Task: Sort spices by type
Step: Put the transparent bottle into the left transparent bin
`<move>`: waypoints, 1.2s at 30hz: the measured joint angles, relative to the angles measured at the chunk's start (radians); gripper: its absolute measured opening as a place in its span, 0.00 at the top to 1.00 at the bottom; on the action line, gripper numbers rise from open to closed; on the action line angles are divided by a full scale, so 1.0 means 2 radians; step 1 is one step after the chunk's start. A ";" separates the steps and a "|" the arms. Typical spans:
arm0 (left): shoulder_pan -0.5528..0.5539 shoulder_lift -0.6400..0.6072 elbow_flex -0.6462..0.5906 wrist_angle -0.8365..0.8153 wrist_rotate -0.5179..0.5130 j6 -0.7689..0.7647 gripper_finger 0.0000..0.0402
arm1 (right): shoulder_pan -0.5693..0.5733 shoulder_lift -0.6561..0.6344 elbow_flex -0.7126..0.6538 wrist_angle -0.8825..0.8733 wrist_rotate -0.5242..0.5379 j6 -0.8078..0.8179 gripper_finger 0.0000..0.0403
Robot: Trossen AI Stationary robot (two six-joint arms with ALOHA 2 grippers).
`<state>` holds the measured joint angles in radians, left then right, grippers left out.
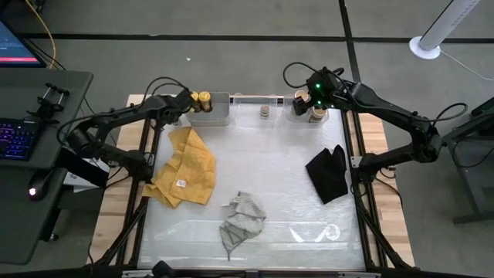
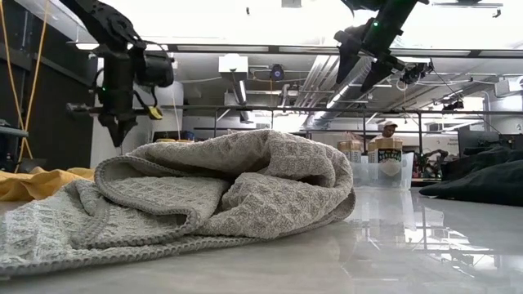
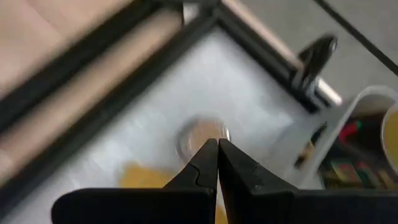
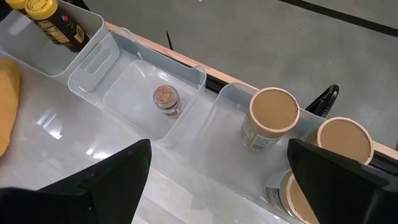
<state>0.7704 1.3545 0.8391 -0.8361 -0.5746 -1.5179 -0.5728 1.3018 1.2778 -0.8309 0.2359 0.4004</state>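
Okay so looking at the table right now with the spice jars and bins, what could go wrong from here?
1. The left gripper, shut and empty, points at a small jar lying loose on the table; coming down shut, it may knock the jar away.
2. The right gripper hangs open over the clear bin holding the tan jars; a low pass could tip one.
3. Just one tiny jar sits in the middle bin, so that type looks unfinished.

Two dark jars (image 4: 53, 25) carry yellow-gold tops, three tan jars (image 4: 270, 118) have pale tan lids, and a tiny clear-greyish jar (image 4: 166, 99) shows a speckled brown top inside a clear bin (image 4: 118, 46). On the glossy white surface (image 1: 270, 154) lie a mustard-yellow cloth (image 1: 187, 166), a grey waffle-weave cloth (image 2: 237, 192) and a black cloth (image 1: 329, 172). Both arms are dark, the right with a green light (image 1: 316, 87).
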 joint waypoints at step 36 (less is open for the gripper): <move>-0.035 0.017 -0.045 0.009 0.003 0.099 1.00 | 0.000 0.000 0.000 0.003 -0.005 0.014 0.08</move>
<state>0.7007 1.3891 0.7486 -0.8174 -0.5679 -1.3191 -0.5728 1.3018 1.2778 -0.8257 0.2253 0.4294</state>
